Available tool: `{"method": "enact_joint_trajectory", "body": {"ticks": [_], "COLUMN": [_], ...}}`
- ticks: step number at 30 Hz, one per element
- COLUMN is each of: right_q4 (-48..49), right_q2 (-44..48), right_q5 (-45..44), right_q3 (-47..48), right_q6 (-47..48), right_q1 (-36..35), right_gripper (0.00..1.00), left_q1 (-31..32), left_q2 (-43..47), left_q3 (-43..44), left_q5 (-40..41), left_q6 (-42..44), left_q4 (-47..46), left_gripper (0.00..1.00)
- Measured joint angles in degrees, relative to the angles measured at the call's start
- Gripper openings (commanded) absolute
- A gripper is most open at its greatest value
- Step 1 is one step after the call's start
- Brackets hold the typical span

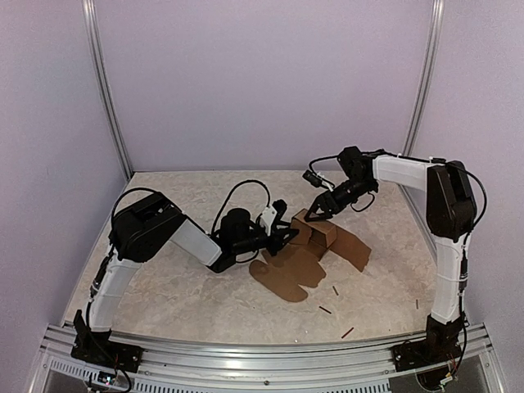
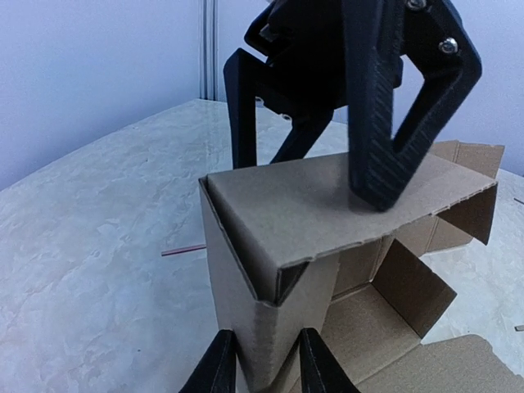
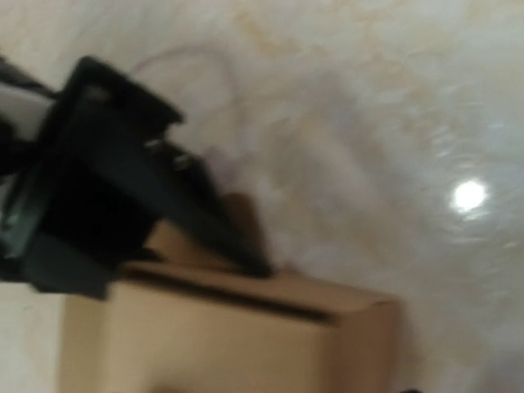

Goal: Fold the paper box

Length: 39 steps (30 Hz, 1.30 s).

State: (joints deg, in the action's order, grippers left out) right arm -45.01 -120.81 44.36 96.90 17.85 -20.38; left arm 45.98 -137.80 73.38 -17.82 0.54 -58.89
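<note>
paper box (image 2: 327, 205): brown corrugated cardboard, half-erected
left gripper (image 2: 266, 372): jaws apart, at box wall
right gripper (image 2: 309, 180): jaws apart, over box top

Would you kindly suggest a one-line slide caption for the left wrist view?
Left gripper is open at a wall of the half-folded paper box while the open right gripper rests on its top flap.

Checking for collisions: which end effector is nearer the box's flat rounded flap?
Left. The left end effector is at the paper box's wall beside the flap; the right end effector touches the raised panel beyond it.
</note>
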Motion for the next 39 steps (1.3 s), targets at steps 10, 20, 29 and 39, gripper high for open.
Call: {"method": "enact_joint_trajectory", "body": {"ticks": [10, 20, 29, 39], "right_q4": [-2.4, -2.7, -1.1, 1.5], "right_q2": [-0.1, -0.2, -0.2, -1.1], "right_q5": [5.0, 7.3, 8.3, 11.0], "right_q3": [-0.1, -0.9, -2.9, -3.8], "right_q6": [-0.9, -1.4, -2.6, -5.1], "right_q1": [0.2, 0.3, 1.2, 2.1], "right_gripper": [0.66, 0.64, 0.65, 0.65], "left_q1": [0.0, 0.1, 1.4, 2.9], "left_q2": [-2.1, -2.8, -3.3, -3.3], "left_q3": [5.7, 8.9, 11.6, 12.0], "left_q5": [-1.5, -1.7, 4.8, 12.2], "left_q6": [0.9, 1.3, -0.6, -3.9], "left_q4": [5.3, 9.6, 13.6, 14.4], "left_gripper": [0.31, 0.24, 0.22, 0.28]}}
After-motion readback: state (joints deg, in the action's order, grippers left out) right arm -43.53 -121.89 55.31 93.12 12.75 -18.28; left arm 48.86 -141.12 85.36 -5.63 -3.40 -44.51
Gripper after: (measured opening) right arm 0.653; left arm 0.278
